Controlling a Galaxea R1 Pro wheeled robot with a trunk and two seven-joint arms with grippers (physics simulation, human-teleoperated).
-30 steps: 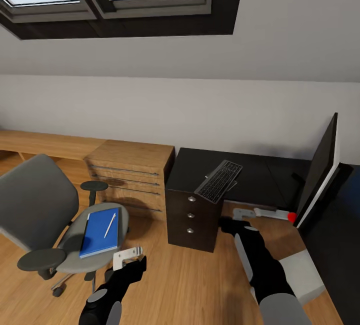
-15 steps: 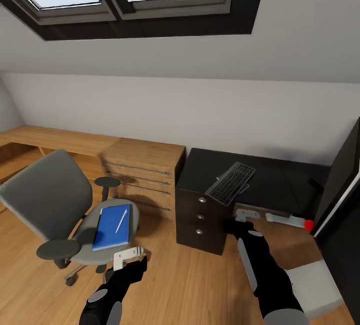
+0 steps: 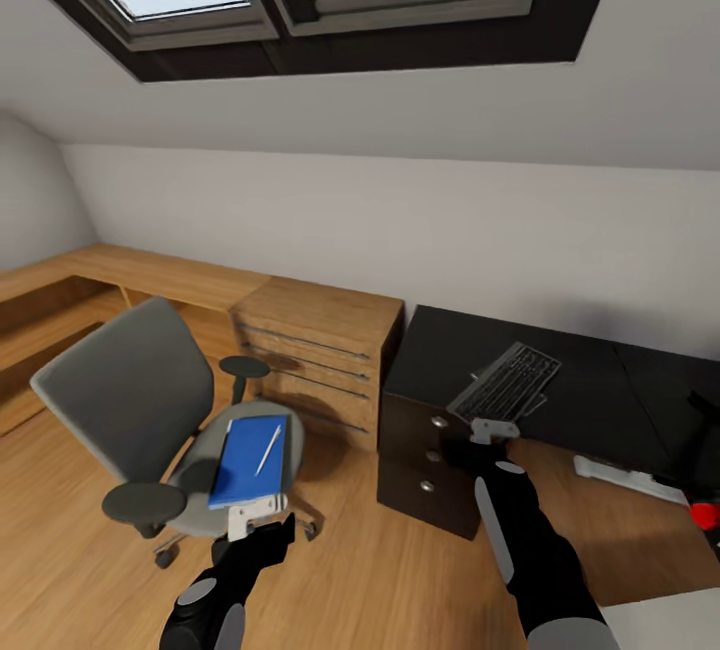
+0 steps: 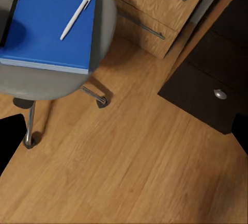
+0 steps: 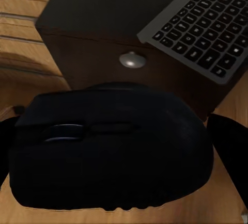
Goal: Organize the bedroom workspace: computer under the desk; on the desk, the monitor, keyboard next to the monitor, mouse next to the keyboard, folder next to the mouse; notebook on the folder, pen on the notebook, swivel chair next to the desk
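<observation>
Black mouse (image 5: 111, 152) clamped in right gripper (image 3: 487, 433), arm fwd near desk (image 3: 560, 380)

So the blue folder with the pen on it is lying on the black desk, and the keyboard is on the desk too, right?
Not quite: the blue folder, with the pen on it, lies on the swivel chair seat, as the head view shows. The keyboard is indeed on the black desk.

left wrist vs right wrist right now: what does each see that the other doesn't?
Left wrist alone: the blue folder lying on the swivel chair seat, with the pen on top of it. Right wrist alone: the dark mouse close up between the gripper's fingers, and the keyboard overhanging the desk edge. Shared: the black desk drawer front with its silver knob, the light-wood dresser, and the wood floor.
</observation>
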